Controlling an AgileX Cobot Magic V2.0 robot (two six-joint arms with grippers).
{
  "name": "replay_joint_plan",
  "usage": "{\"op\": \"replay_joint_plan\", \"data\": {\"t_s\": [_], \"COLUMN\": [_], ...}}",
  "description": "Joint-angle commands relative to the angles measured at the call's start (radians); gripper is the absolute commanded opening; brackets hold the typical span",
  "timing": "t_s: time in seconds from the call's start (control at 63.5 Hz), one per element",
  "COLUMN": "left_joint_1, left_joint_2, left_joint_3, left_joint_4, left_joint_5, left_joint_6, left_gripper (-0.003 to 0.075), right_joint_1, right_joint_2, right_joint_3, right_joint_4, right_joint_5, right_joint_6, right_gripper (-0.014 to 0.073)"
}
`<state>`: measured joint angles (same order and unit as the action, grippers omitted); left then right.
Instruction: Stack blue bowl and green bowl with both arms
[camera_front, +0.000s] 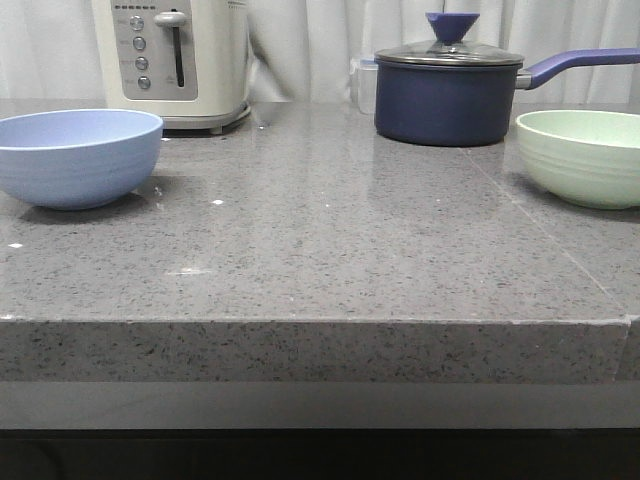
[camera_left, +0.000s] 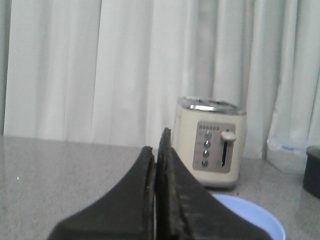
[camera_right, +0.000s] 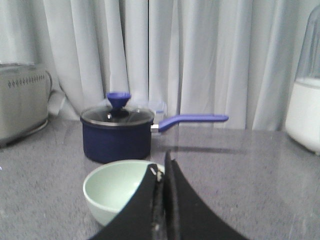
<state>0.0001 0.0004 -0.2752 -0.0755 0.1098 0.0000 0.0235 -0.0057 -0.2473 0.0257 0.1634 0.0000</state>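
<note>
Fingers, left arm (camera_left: 156, 165): pressed together, nothing between them; tips raised above the table, with the blue bowl just beyond them.
Fingers, right arm (camera_right: 164, 185): pressed together, nothing held; green bowl just beyond them.
Blue bowl (camera_front: 75, 156): upright on the table (camera_front: 320, 250), far left.
Green bowl (camera_front: 580, 155): upright, far right, well apart from the blue bowl.
Toaster (camera_front: 180, 60): far side, behind the blue bowl.
Saucepan (camera_front: 450, 95): lidded, far right, handle pointing right, behind the green bowl.
</note>
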Motion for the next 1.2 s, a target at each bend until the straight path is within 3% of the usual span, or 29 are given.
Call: {"op": "replay_joint_plan", "data": {"t_s": [0.0, 0.299, 0.41, 0.851, 0.977, 1.103, 1.182], "left_joint_1": [0.002, 0.002, 0.002, 0.002, 0.002, 0.002, 0.002], "left_joint_2": [0.051, 0.339, 0.418, 0.602, 0.609, 0.609, 0.609], "left_joint_3": [-0.144, -0.44, -0.442, -0.44, -0.44, -0.44, -0.44], "left_joint_4": [-0.007, -0.007, -0.01, -0.013, -0.013, -0.013, -0.013], "left_joint_5": [0.024, 0.349, 0.374, 0.415, 0.411, 0.4, 0.396], "left_joint_6": [0.0, 0.034, 0.034, 0.034, 0.034, 0.034, 0.034], "left_gripper": [-0.002, -0.002, -0.002, -0.0019, 0.0028, 0.0242, 0.0372], "right_joint_1": [-0.004, -0.004, -0.004, -0.004, -0.004, -0.004, -0.004], "right_joint_2": [0.053, 0.361, 0.469, 0.684, 0.684, 0.684, 0.684], "right_joint_3": [-0.119, -0.424, -0.47, -0.465, -0.465, -0.465, -0.465], "right_joint_4": [-0.004, -0.005, -0.006, -0.008, -0.008, -0.008, -0.008], "right_joint_5": [0.01, 0.327, 0.4, 0.452, 0.452, 0.454, 0.454], "right_joint_6": [-0.006, -0.006, -0.006, -0.006, -0.006, -0.006, -0.006], "right_gripper": [-0.0062, -0.0062, -0.0062, -0.005, 0.0118, 0.0395, 0.0486]}}
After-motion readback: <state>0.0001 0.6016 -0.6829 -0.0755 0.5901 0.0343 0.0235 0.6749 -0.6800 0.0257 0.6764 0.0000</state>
